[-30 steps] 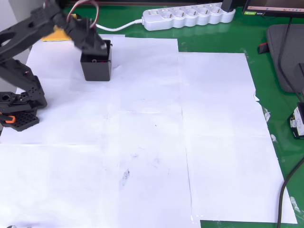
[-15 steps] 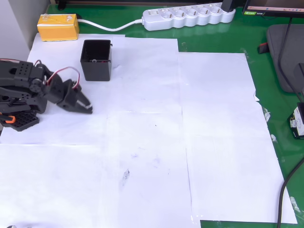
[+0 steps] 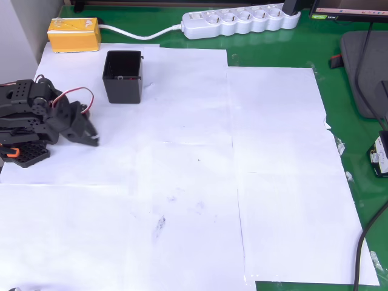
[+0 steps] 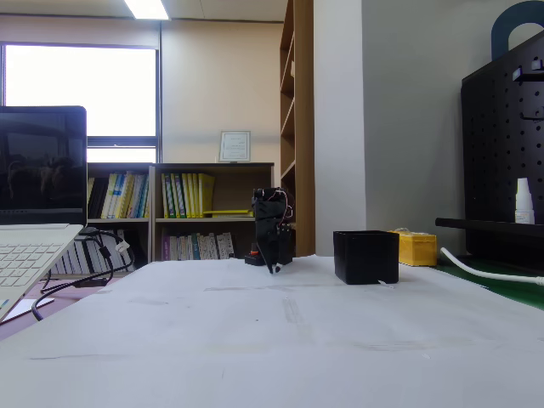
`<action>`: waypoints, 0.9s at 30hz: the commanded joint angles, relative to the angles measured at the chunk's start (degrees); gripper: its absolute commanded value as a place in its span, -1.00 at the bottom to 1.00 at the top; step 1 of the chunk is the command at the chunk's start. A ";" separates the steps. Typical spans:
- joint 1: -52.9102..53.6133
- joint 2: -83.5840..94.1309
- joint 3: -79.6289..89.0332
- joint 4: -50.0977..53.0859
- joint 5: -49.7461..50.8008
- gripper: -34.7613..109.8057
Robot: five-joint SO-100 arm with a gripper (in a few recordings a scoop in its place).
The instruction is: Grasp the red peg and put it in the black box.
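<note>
**Arm folded low beside the black box**

On the left edge of the overhead view, the black arm sits folded over its base, its jaws pointing right and down at the white paper that covers the green worktop. They look drawn together with nothing between them, though the tips are small and dark, so I cannot tell for certain. The black box stands upright on the paper just above and to the right of the jaws, apart from them. A tiny reddish speck lies inside the box near its front wall; it may be the red peg. A yellow block rests near the box's upper left, and a white power strip lies along the top edge. From the fixed view, the arm stands left of the box, with clear space between them.
</note>
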 commanded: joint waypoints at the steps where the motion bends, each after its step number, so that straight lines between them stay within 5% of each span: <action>1: 0.35 -5.19 -4.66 3.69 0.09 -0.52; 27: 0.09 -10.63 -4.66 6.86 0.62 -0.52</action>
